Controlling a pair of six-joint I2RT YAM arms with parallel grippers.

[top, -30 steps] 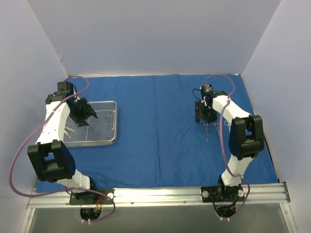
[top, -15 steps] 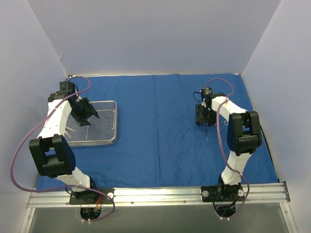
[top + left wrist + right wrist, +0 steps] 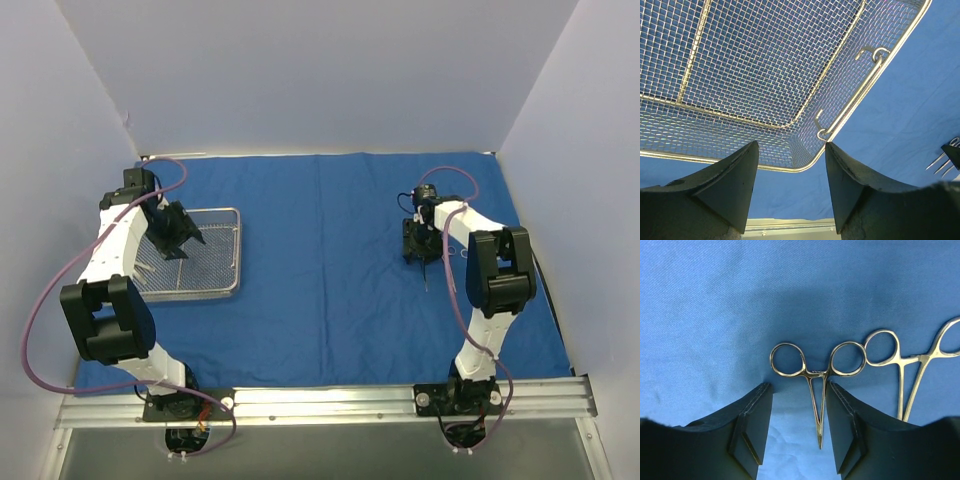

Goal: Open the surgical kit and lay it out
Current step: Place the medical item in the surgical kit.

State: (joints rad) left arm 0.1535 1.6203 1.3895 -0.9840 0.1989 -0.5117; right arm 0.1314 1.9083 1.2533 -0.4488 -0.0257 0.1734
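- Top view: the blue cloth wrap (image 3: 330,300) lies spread flat over the bench. The mesh tray (image 3: 238,250) sits on its left side and the instruments (image 3: 428,270) on its right, well apart, presumably to leave laying-out room.
- Left wrist: the left jaws are apart and empty above the tray's corner. The tray floor looks bare, though only part of it shows.
- Right wrist: the right jaws are apart, straddling one ring-handled instrument (image 3: 816,390). A second instrument (image 3: 901,371) lies just beside it, a detail the top view blurs.

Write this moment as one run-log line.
left fingers: open over wire-mesh tray | right fingers: open, straddling ring-handled forceps on blue cloth | second forceps alongside, untouched
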